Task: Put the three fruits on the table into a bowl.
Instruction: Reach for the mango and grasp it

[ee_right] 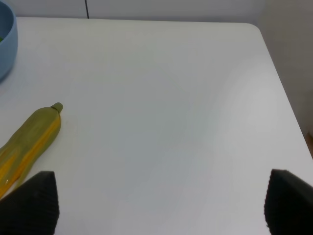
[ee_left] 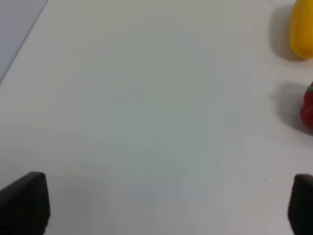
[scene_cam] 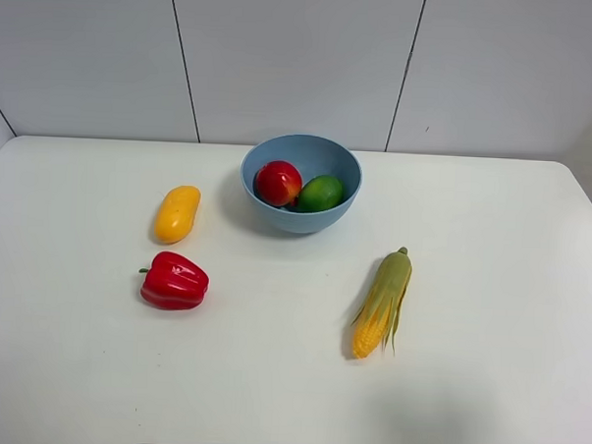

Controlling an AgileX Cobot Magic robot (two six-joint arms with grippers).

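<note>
The light-blue bowl (scene_cam: pixel 301 183) stands at the back middle of the white table (scene_cam: pixel 485 388). The red-and-yellow apple-like fruit (scene_cam: pixel 278 183) and the green lime (scene_cam: pixel 320 194) lie inside it. The yellow-orange mango (scene_cam: pixel 176 213) lies on the table left of the bowl; it also shows in the left wrist view (ee_left: pixel 301 30). No arm shows in the exterior high view. My left gripper (ee_left: pixel 166 205) is open and empty over bare table, apart from the mango and a red pepper. My right gripper (ee_right: pixel 161 205) is open and empty over bare table. The bowl's edge (ee_right: pixel 6 46) shows in the right wrist view.
A glossy red bell pepper (scene_cam: pixel 174 282) lies in front of the mango, also at the edge of the left wrist view (ee_left: pixel 308 107). A corn cob with green husk (scene_cam: pixel 383 303) lies right of centre, also in the right wrist view (ee_right: pixel 27 144). A white panelled wall stands behind the table.
</note>
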